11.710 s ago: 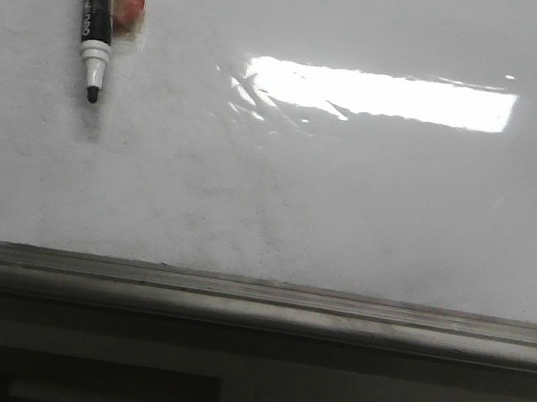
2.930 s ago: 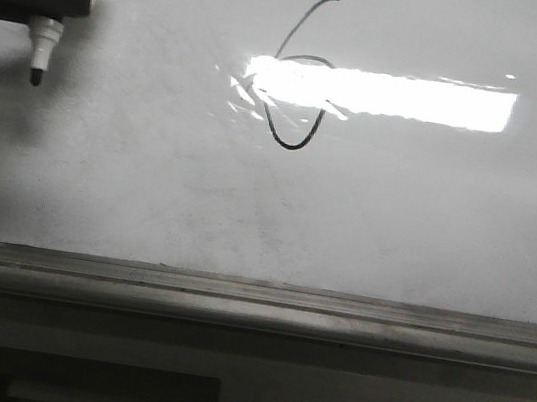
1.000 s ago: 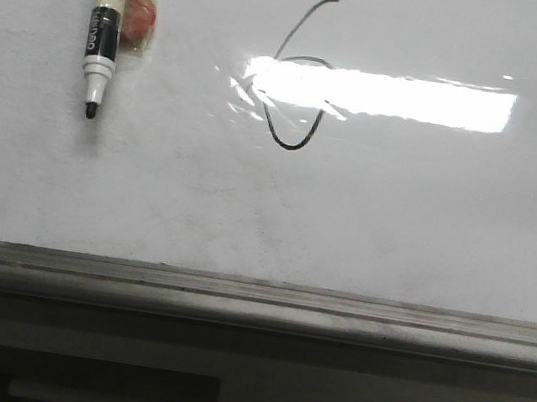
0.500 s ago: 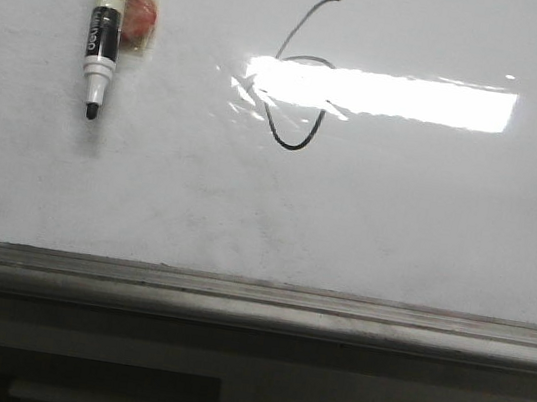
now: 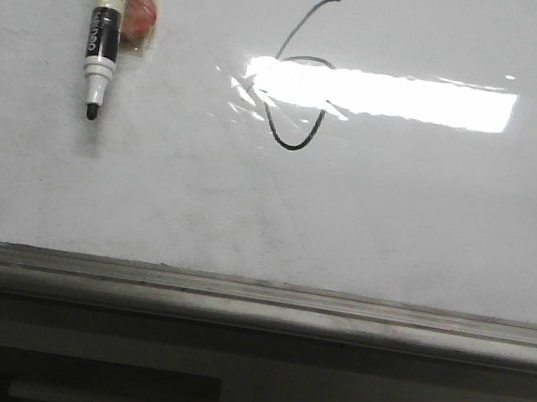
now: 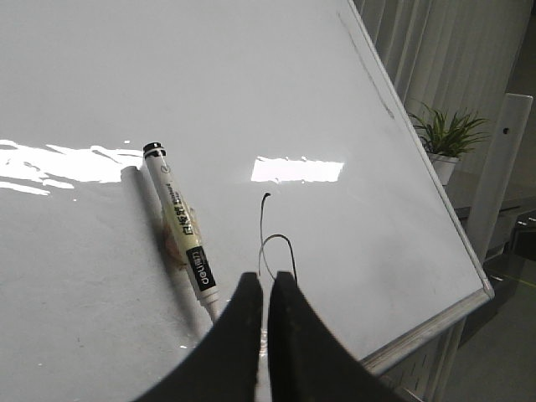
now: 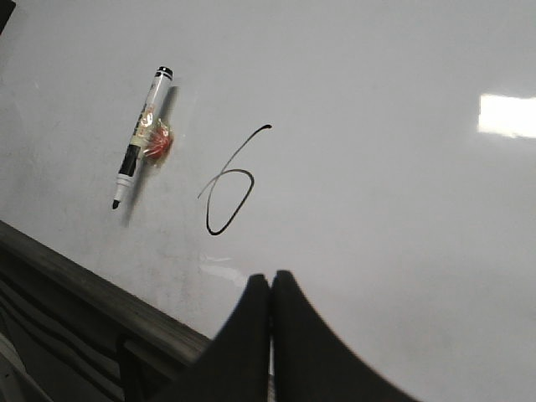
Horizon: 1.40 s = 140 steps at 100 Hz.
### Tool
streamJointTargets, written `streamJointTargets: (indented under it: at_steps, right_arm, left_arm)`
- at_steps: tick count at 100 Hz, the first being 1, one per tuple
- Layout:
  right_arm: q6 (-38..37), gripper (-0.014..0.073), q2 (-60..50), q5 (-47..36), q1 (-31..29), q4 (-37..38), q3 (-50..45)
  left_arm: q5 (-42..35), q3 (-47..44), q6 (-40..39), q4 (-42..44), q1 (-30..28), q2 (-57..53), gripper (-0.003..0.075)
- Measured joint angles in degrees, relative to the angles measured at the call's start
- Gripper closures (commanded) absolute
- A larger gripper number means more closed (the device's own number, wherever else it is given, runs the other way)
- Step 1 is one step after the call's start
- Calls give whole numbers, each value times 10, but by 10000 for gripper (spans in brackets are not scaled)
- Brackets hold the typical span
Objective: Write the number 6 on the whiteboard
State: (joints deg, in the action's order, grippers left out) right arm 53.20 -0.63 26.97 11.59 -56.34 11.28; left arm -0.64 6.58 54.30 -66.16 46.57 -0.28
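On the whiteboard (image 5: 396, 230), number 6 (image 5: 302, 75) unchanged, marker (image 5: 103, 30) unmoved

The 6 (image 5: 300, 74) is a thin black hand-drawn line on the board (image 5: 367, 216), in the upper middle of the front view. A long stroke curves down from its upper right tip into a narrow oval loop that closes at the bottom. The bright rectangular glare washes out the middle of the loop in the front view; in the right wrist view the 6 (image 7: 230, 186) shows whole. The board is large, glossy and white with faint grey smudges, and a grey metal rail (image 5: 254, 300) runs along its lower edge.
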Motion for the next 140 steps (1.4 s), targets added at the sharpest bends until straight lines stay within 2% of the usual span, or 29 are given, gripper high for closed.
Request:
streamJointTargets:
  at_steps: [38,46,55,67,76,96,119,140]
  right_arm:
    - [1,645,0,0,0,0,0]
    - [1,645,0,-1,0,0,0]
    - [1,645,0,-3,0,0,0]
    - [1,645,0,-5,0,0,0]
    - [1,645,0,-8,0,0,0]
    - [1,645,0,-8,0,0,0]
    - [1,645,0,-8,0,0,0]
    - [1,645,0,-9,0,0,0]
  left_arm:
    - [-1,0,0,19,0,0,740]
    - [6,0,-23,107,-5,0,741]
    - [12,-4,-107,239,-24,0,741]
    - [3,-21,-232,386,-87,7,740]
    - [-5,-40,-320,473,-157,10,740]
    - [-4,-60,-444,574,-311,9,740]
    - [31,-60,-485,615,-408,1,740]
    - [39,-60,-487,616,-439,1,740]
